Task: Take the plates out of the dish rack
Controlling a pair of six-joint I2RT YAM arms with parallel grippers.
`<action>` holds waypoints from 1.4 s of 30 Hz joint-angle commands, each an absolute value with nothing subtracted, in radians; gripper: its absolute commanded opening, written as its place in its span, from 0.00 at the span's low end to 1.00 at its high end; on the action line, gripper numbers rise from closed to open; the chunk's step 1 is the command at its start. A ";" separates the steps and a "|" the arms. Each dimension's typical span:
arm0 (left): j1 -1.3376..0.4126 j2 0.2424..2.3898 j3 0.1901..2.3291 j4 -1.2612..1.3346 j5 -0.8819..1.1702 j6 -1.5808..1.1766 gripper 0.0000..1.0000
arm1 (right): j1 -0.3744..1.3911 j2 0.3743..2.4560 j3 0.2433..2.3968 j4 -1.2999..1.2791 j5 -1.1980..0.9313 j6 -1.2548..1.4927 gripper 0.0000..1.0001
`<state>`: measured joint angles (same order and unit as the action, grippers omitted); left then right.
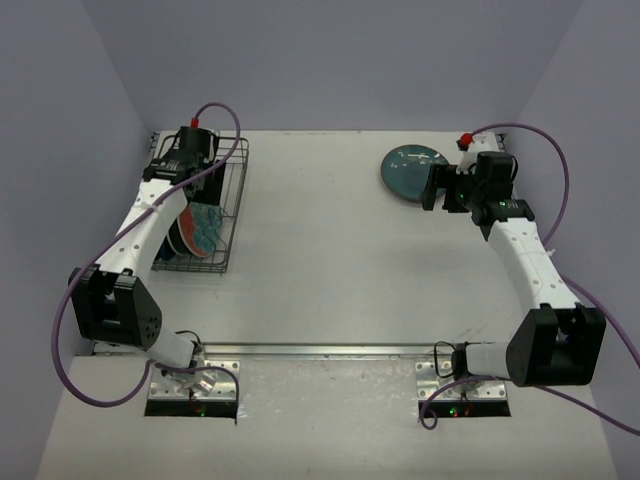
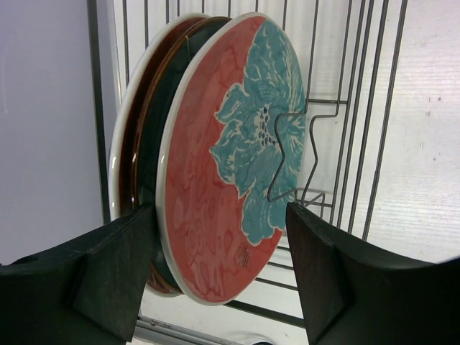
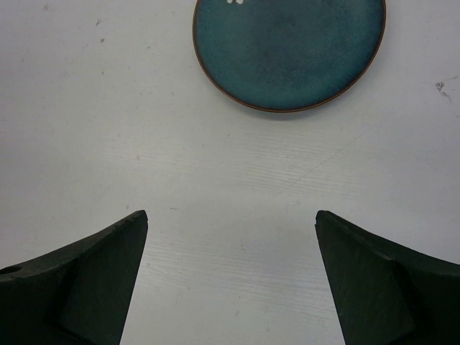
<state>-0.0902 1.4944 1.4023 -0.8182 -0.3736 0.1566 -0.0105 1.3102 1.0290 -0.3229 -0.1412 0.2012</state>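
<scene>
**One plate out, at least three to go**

Your right gripper [image 3: 230, 215] hangs fully spread and empty. The dark teal plate [image 3: 287, 50] lies flat on the table [image 3: 108, 108] ahead of its fingertips, well clear of them, so count that one as unloaded.

Your left gripper [image 2: 219, 212] is down in the dish rack [image 2: 98, 108], jaws partly spread and straddling the upright plates. The red floral plate [image 2: 208, 180] stands between the fingers. Two darker plates [image 2: 149, 158] are packed against it on the left finger's side. You cannot tell whether the pads are pressing on anything.

By my reckoning you are early in the job, and the rack's load has yet to be lifted.
</scene>
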 commanded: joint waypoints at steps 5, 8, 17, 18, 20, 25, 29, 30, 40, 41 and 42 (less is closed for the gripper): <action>-0.080 1.505 1.378 -0.772 -0.372 0.158 0.68 | -0.006 1.325 1.058 -0.307 -0.155 0.198 0.99; -0.081 1.514 1.349 -0.755 -0.375 0.158 0.65 | -0.006 1.330 1.063 -0.308 -0.165 0.204 0.99; -0.069 1.545 1.323 -0.744 -0.332 0.140 0.41 | -0.006 1.329 1.075 -0.325 -0.182 0.198 0.99; -0.068 1.545 1.320 -0.743 -0.328 0.138 0.38 | -0.006 1.328 1.076 -0.327 -0.186 0.199 0.99; -0.066 1.546 1.315 -0.742 -0.321 0.137 0.31 | -0.006 1.327 1.078 -0.334 -0.200 0.207 0.99; -0.060 1.541 1.308 -0.742 -0.314 0.136 0.15 | -0.006 1.326 1.088 -0.344 -0.233 0.225 0.99; -0.060 1.528 1.323 -0.749 -0.321 0.137 0.00 | -0.006 1.321 1.097 -0.354 -0.270 0.239 0.99; -0.060 1.524 1.330 -0.754 -0.322 0.138 0.00 | -0.006 1.318 1.100 -0.356 -0.280 0.241 0.99; -0.061 1.466 1.568 -0.851 -0.389 0.176 0.00 | 0.017 1.315 1.129 -0.355 -0.380 0.280 0.99; -0.061 1.465 1.597 -0.866 -0.388 0.181 0.00 | 0.023 1.317 1.129 -0.351 -0.390 0.282 0.99; -0.061 1.465 1.619 -0.877 -0.388 0.183 0.00 | 0.023 1.319 1.129 -0.349 -0.397 0.284 0.99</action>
<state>-0.0582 1.5099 1.4524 -0.8939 -0.3694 0.1767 -0.0021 1.3281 1.0779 -0.3782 -0.3410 0.2627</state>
